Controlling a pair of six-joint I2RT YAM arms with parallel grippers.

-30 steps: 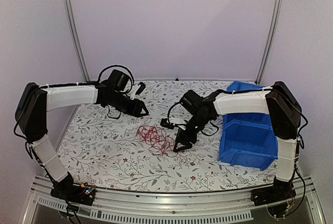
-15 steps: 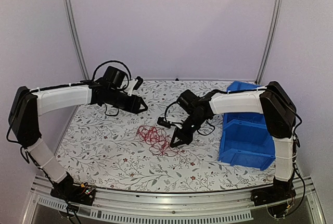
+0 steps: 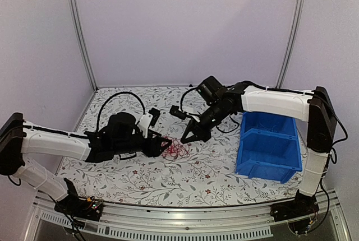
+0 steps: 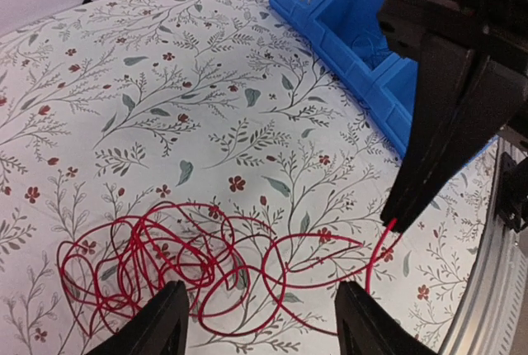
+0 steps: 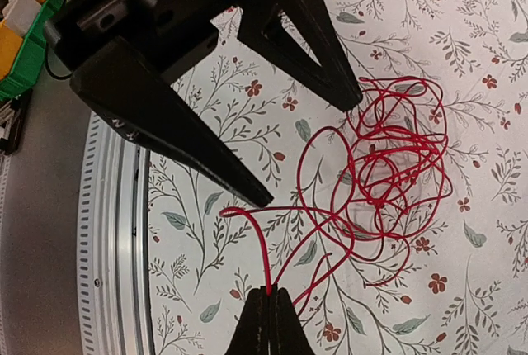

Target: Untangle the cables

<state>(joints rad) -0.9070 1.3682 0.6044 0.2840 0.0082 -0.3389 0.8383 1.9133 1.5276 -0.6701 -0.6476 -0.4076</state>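
L arm stretched low and fwd, left gripper (image 3: 165, 142) w/ jaws apart, tips angled down. R arm reaches in from right side, elbow high, right gripper (image 3: 185, 139) pinched tight on one strand of cables (image 3: 178, 151).

Left arm (image 3: 56, 139): we see white ribbed sleeves, black joints.
Right arm (image 3: 275, 100): the same 2 colours.
Wrist wiring (image 3: 123, 92): black loops.
Fingers (image 4: 445, 124): black tapered wedges.

Red cables (image 3: 177, 150), loose clump (overlapping loops), on floral table (image 3: 224, 165), one strand outstretched
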